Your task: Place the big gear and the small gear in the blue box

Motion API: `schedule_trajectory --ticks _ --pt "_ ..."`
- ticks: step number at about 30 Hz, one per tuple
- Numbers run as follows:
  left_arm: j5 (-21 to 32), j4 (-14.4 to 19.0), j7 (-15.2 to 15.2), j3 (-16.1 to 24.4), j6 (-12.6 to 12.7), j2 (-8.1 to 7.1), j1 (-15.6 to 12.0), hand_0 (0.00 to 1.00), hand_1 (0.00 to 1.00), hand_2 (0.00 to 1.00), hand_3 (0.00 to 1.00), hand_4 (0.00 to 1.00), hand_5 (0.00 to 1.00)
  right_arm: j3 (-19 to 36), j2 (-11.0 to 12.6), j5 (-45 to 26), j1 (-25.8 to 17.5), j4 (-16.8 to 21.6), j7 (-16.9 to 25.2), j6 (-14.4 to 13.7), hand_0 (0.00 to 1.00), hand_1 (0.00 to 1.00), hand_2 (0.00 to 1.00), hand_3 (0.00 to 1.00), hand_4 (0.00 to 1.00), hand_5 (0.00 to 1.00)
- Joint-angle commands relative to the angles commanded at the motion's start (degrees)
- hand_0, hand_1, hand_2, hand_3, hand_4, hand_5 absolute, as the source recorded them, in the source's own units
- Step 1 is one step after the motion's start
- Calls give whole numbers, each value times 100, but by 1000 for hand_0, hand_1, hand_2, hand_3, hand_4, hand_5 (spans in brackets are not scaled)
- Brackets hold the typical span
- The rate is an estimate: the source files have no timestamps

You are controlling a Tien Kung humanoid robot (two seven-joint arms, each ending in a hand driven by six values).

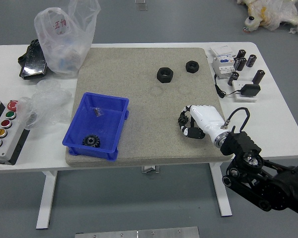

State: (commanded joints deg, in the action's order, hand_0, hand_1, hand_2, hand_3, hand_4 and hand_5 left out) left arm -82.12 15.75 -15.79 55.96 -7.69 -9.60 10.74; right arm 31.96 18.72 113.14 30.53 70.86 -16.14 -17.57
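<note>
The right hand (192,123), with a white back and black fingers, is over the right part of the grey mat, its fingers curled around a small dark toothed piece that looks like the small gear (183,119). Fingers partly cover that piece. At the left of the mat stands the blue box (120,124). Inside it, near its front wall, lies the black big gear (91,141). No left arm shows.
Two black nut-shaped pieces (165,75) lie toward the mat's back. Batteries, small boxes and an adapter (250,90) occupy the right side. Plastic bags (64,39), a black pack (35,59) and a button panel (5,131) are at the left.
</note>
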Motion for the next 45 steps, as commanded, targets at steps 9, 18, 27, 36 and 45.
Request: schedule_trajectory --ticks 9,18,27,36,45 --pt "-96 21 -18 38 -62 7 65 743 705 690 711 678 477 -1113 -856 -150 1235 406 -39 54 392 494 253 443 358 117" --pt "-206 35 -67 127 -96 3 45 743 704 691 711 678 482 -1856 -1501 -160 2039 108 -119 246 402 490 231 547 394 53" --pt "-215 39 -75 139 -98 13 50 743 704 688 711 681 486 -1983 -1621 -360 2039 -107 -119 286 344 431 236 923 818 519" --pt "-227 40 -65 137 -107 14 73 743 703 688 711 682 487 -1919 -1672 -361 2000 -31 -178 295 349 440 235 940 924 625" --pt "-191 38 -62 114 -94 19 62 743 703 688 714 687 491 -1202 -1300 -906 1739 363 170 -86 337 441 240 915 969 647"
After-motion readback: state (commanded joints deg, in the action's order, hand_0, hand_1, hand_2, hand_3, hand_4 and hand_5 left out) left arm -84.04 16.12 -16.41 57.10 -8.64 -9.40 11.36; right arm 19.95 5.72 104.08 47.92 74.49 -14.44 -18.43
